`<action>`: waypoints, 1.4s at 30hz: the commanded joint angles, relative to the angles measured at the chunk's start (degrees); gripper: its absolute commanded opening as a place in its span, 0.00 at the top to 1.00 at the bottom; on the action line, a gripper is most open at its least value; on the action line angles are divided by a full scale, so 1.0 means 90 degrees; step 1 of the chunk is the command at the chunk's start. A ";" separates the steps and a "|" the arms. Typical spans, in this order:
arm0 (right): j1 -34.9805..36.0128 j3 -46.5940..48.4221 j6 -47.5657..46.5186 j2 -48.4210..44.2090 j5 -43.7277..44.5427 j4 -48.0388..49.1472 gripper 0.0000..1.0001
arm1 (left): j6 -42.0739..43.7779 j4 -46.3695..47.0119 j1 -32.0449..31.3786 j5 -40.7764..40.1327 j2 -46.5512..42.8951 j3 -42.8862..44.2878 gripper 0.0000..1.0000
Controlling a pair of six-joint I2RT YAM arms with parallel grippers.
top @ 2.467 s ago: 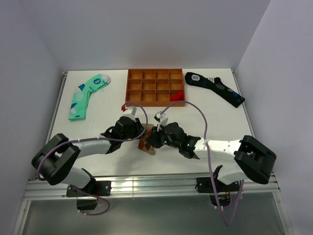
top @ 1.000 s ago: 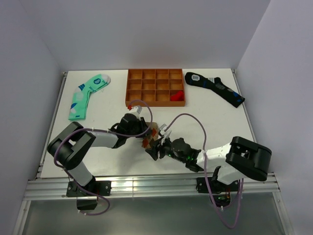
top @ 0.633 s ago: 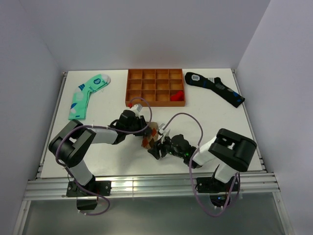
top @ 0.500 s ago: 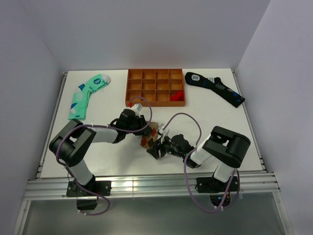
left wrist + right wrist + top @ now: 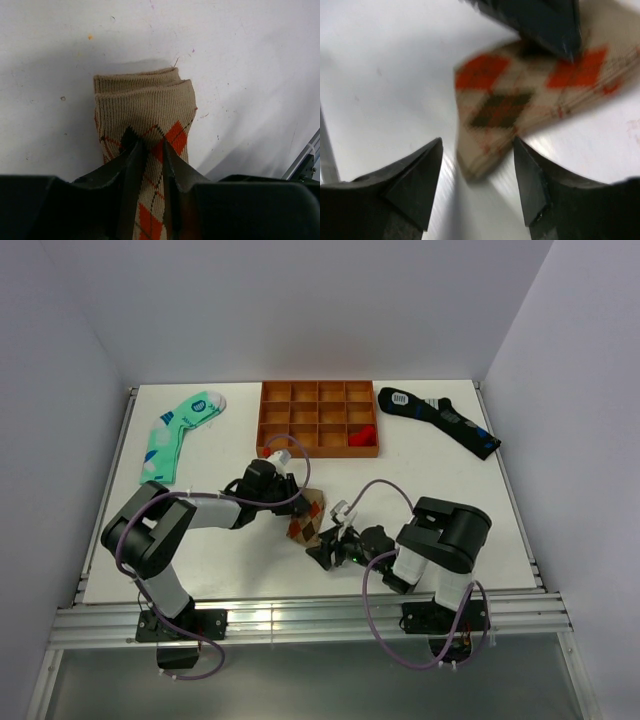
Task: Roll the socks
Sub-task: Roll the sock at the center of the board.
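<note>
Mid-roll: we pinch the sock [image 5: 145, 100] with left gripper [image 5: 149, 150]; right gripper [image 5: 477, 145] spread, empty, should catch the free end next.

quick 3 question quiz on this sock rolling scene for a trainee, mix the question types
1. Fill in: the left end effector is pinching the ____ sock.
2. True or false: the right end effector stands open.
3. In the top view, what lies on the table to the left of the compartment tray?
A. black sock
B. mint-green sock
C. no sock

Key:
1. argyle: the argyle sock sits between the closed fingers.
2. true
3. B
</note>
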 commanded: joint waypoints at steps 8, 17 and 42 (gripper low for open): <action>0.0062 -0.0086 -0.0252 -0.1757 -0.0136 -0.1770 0.34 | 0.0430 -0.0738 0.0064 0.0084 0.0040 -0.0014 0.71; 0.0131 0.1545 -0.1062 -0.2308 -0.0410 -0.4691 0.36 | 0.0488 -0.0914 0.0122 0.0367 -0.0253 0.0005 0.69; 0.1166 0.2591 -0.1112 -0.1436 0.2002 -0.6519 0.39 | 0.0371 -0.1051 0.0513 0.1070 0.0069 0.0269 0.69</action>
